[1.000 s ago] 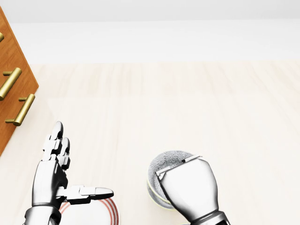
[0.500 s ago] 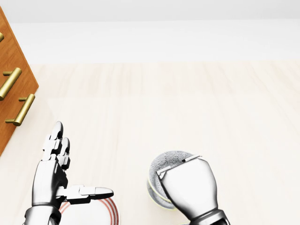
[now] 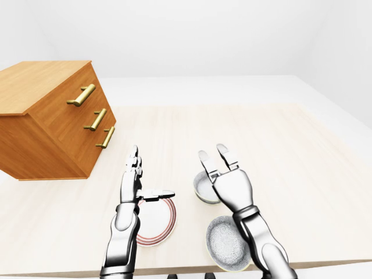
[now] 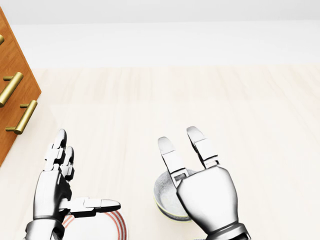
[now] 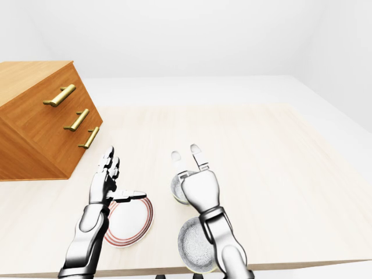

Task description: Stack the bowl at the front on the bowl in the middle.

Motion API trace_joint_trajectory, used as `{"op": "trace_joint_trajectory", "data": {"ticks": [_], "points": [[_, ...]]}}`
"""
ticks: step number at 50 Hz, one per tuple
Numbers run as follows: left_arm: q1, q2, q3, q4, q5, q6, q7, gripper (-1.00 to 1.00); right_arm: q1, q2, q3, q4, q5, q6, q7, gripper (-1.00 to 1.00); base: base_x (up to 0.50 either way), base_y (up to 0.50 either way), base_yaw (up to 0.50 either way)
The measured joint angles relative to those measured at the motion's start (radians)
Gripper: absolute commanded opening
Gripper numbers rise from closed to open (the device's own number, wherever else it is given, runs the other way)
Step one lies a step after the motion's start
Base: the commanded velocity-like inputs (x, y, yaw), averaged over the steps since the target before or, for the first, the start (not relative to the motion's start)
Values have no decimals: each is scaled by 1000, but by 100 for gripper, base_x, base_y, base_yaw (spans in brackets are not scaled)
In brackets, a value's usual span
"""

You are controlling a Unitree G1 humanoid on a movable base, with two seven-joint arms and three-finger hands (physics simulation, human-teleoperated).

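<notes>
Two bowls and a plate stand on the pale wooden table [image 3: 279, 151]. A speckled grey bowl [image 3: 224, 245] lies near the bottom edge of the left-eye view, partly under my right forearm. A second grey bowl [image 3: 202, 189] sits in the middle, just beyond my right palm and half hidden by it; it also shows in the head view as the grey bowl [image 4: 164, 196]. My right hand [image 3: 212, 152] is open above it, fingers [image 4: 171, 159] stretched upward. A white plate with red rings [image 3: 157, 225] lies to the left. My left hand [image 3: 152, 171] hovers open over it, thumb out sideways.
A wooden drawer chest [image 3: 52, 119] with brass handles [image 3: 82, 95] stands at the left of the table. The table's near edge runs along the bottom of the eye views, close to the speckled bowl. A white floor and walls lie beyond.
My right hand's fingers, curled over the middle grey bowl before, have opened and point upward. That bowl now shows lower in the head view. The left hand has not moved.
</notes>
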Motion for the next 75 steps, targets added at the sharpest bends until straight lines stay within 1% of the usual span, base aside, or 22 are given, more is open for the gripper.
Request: {"op": "trace_joint_trajectory", "data": {"ticks": [12, 28, 43, 58, 75], "points": [[1, -1, -2, -1, 2, 0, 1, 100, 8, -3, -40, -80, 46, 0, 69, 100, 0, 0, 0], [-2, -1, -2, 9, 2, -7, 3, 100, 3, 2, -74, -130, 68, 0, 107, 100, 0, 0, 0], [-3, -1, -2, 10, 3, -7, 4, 100, -15, 7, -112, -205, 98, 0, 159, 100, 0, 0, 0], [-2, -1, -3, 12, 3, -10, 5, 100, -46, 17, -162, -308, 145, 0, 248, 100, 0, 0, 0], [-1, -1, -2, 12, 2, -10, 5, 100, -96, 27, -198, -400, 185, 0, 347, 100, 0, 0, 0]]}}
